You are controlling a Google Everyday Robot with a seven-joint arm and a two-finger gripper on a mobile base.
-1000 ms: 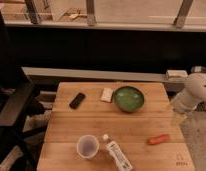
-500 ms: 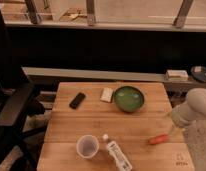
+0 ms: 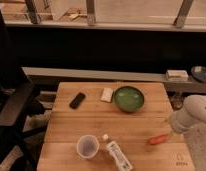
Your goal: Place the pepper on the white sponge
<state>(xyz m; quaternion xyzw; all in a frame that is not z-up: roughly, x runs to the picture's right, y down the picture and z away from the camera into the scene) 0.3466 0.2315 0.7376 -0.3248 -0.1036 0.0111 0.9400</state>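
The small red-orange pepper (image 3: 158, 139) lies on the wooden table (image 3: 96, 125) near its right front edge. The white sponge (image 3: 106, 94) lies flat at the back of the table, just left of the green bowl (image 3: 128, 98). My gripper (image 3: 171, 121) comes in from the right on the white arm (image 3: 193, 116). It hangs just above and to the right of the pepper, apart from it. The sponge is far to its left and back.
A black phone (image 3: 77, 100) lies left of the sponge. A clear cup (image 3: 88, 146) and a white labelled bottle (image 3: 117, 154) on its side are at the front middle. A black chair (image 3: 13, 107) stands left of the table.
My arm has moved down and to the left, from beside the table's right edge to close above the pepper. The objects on the table have not moved.
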